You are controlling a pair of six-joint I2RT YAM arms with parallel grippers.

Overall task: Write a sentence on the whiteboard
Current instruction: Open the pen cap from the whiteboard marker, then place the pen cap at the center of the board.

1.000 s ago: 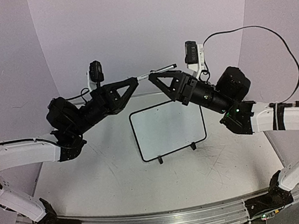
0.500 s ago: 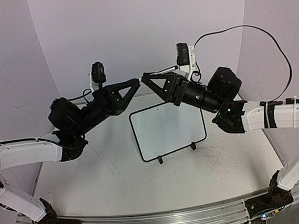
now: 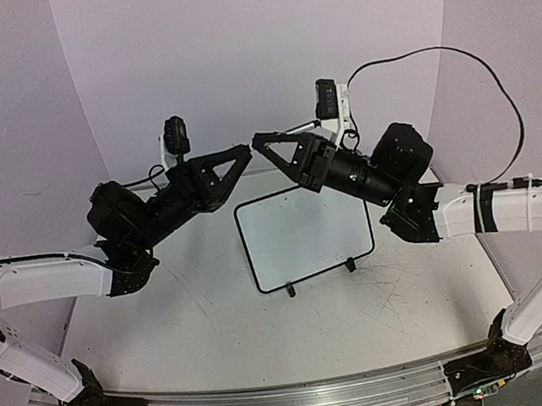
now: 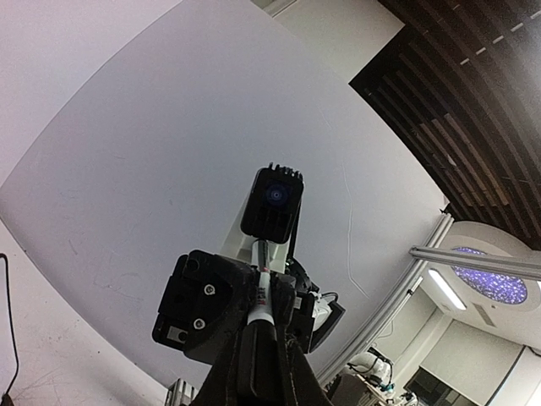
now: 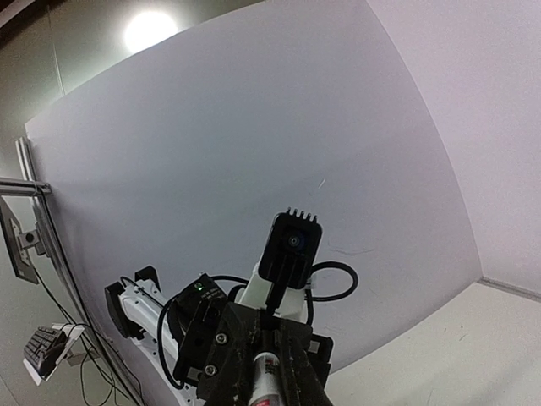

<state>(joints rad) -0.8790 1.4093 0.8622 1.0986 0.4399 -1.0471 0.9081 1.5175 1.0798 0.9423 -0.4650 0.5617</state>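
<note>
Top external view. The left end effector (image 3: 245, 149) and the right end effector (image 3: 256, 142) are raised off the tabletop (image 3: 168, 329) and met tip to tip. A thin marker (image 3: 303, 126) is seen passing through the right end effector and out behind it. The whiteboard (image 3: 306, 233) is stood on two small black feet, low beneath the meeting tips and mostly under the right end effector, well apart from both. Its face is seen as plain white.

Left wrist view. The left end effector (image 4: 258, 359) is closed tight on the marker (image 4: 263, 298), which is pinched between the two fingers. The barrel, white with a red label, is run straight ahead into the black body of the right end effector (image 4: 211, 309). The right wrist camera (image 4: 272, 201) is seen just beyond, against a pale backdrop (image 4: 169, 152).

Right wrist view. The right end effector (image 5: 266, 387) is closed fully on the same marker (image 5: 264, 369), whose red-printed barrel is gripped between the fingers. The left end effector (image 5: 215, 342) is met directly ahead, with the left wrist camera (image 5: 290, 245) above it. The whiteboard is caught only at the left edge of the left wrist view.
</note>
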